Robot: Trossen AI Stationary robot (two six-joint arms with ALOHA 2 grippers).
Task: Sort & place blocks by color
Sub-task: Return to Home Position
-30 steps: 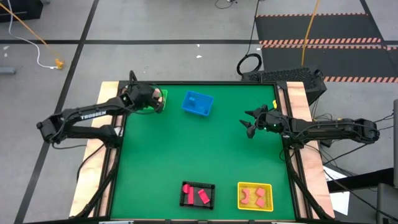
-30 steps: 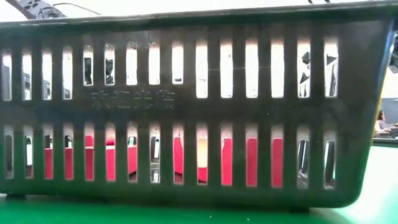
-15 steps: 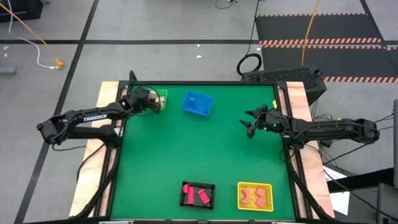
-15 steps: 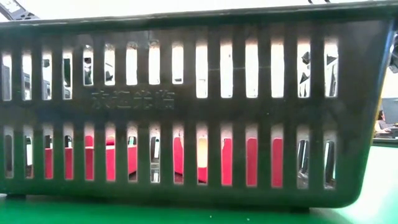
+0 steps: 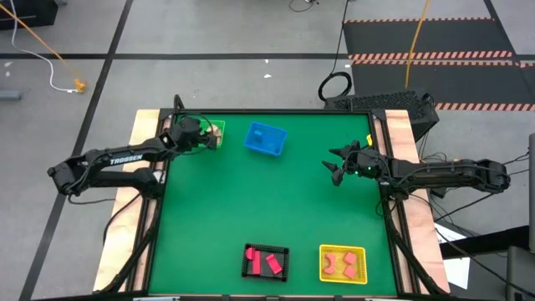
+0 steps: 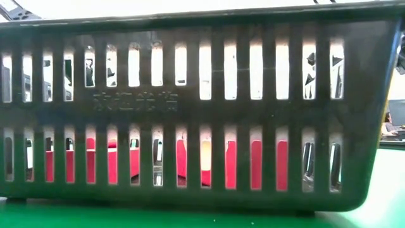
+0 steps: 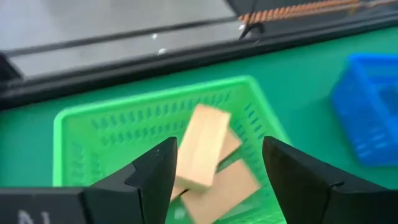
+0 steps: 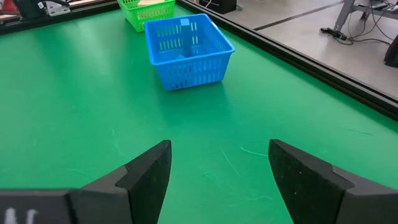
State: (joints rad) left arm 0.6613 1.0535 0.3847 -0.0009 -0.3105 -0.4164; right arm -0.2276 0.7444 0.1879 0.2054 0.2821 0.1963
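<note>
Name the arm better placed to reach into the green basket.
Left. The left gripper, open, hangs at the green basket, tan blocks just ahead; the right gripper sits open beyond the blue basket.

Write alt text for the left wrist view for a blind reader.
Tan wooden blocks lie piled in a bright green mesh basket, seen between the open, empty fingers of the left gripper. A blue mesh basket stands apart from it on the green table.
</note>
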